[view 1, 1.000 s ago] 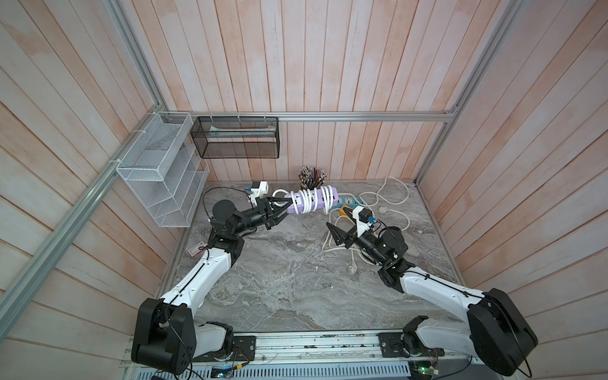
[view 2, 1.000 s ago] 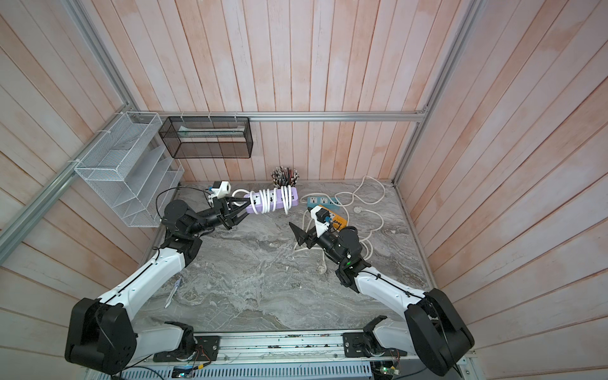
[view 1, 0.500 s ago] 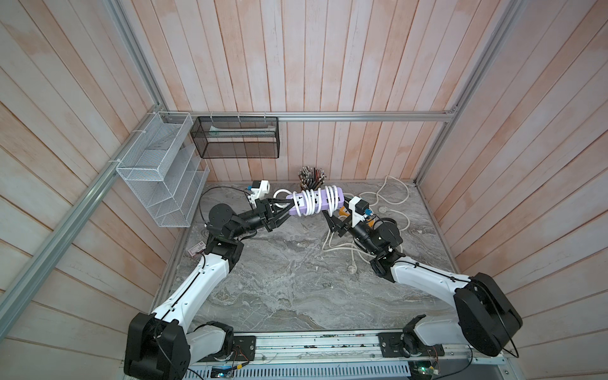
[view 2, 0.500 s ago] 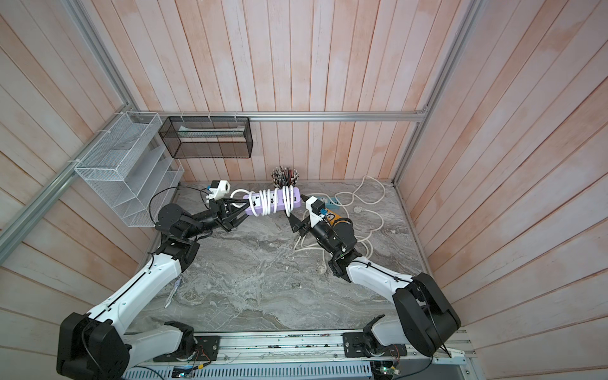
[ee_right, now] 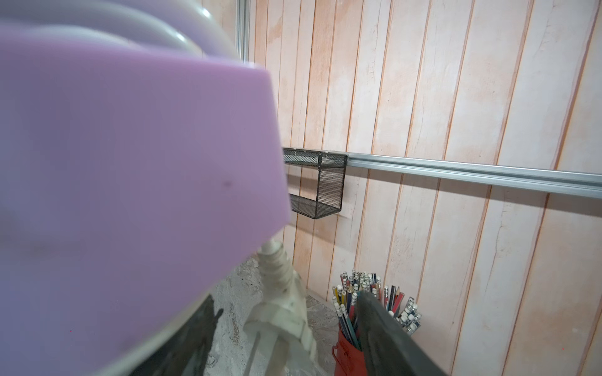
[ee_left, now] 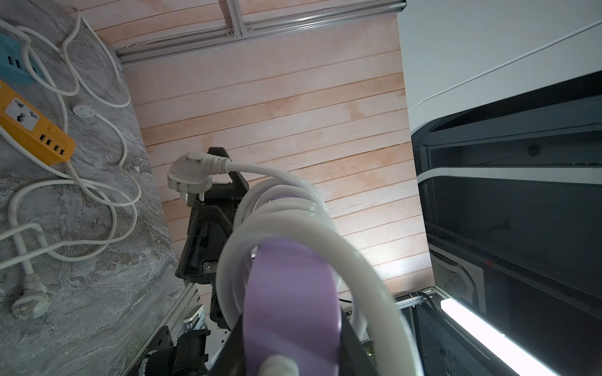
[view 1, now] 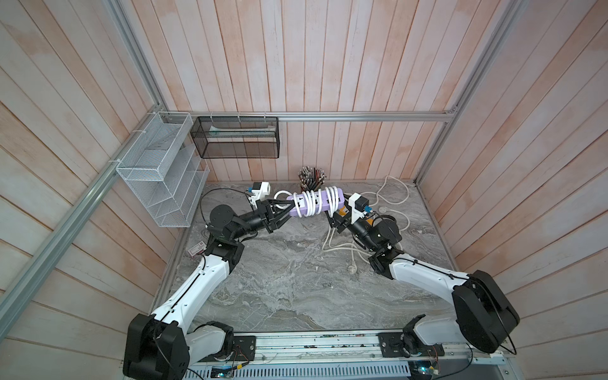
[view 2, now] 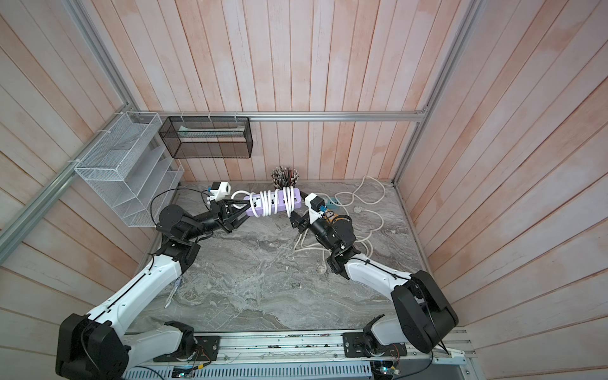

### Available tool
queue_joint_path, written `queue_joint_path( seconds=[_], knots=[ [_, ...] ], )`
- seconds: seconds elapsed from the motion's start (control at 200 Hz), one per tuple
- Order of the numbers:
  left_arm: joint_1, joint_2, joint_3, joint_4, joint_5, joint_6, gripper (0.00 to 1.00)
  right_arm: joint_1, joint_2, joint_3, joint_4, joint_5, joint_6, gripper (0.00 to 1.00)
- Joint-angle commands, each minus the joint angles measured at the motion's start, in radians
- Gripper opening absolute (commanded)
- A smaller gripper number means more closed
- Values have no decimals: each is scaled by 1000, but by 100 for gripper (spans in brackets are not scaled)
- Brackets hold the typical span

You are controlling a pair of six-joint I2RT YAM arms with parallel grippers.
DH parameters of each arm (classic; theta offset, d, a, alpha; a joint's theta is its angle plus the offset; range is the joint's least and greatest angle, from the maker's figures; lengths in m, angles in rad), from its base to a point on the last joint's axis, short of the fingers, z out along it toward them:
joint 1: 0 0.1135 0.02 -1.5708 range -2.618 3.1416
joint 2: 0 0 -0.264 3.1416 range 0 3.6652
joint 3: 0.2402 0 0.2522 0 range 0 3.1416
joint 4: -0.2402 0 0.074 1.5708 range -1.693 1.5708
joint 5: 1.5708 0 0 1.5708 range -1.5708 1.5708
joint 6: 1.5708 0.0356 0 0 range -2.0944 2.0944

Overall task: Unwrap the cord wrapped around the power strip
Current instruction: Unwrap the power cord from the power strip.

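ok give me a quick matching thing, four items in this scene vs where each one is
Things:
1. purple strip
2. orange strip
3. pencils
4. black basket

Places:
a. hung on the wall
b. flat on the table
c. held off the table, wrapped in cord
d. upright in a red cup

Pairs: 1-c, 2-b, 3-d, 4-a
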Motion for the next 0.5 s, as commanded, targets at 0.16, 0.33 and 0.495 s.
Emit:
queue_joint_path(
  seconds=[0.16,0.33,0.495],
  knots=[
    [-7,-25,-1,67,-26,-2,0,5,32,36,28,3,3,64],
    [-8,-26,2,70,-27,-5,0,5,47,44,33,-8,14,61],
    [-10,-30,4,68,-29,-5,0,5,55,54,36,-4,18,55]
  ],
)
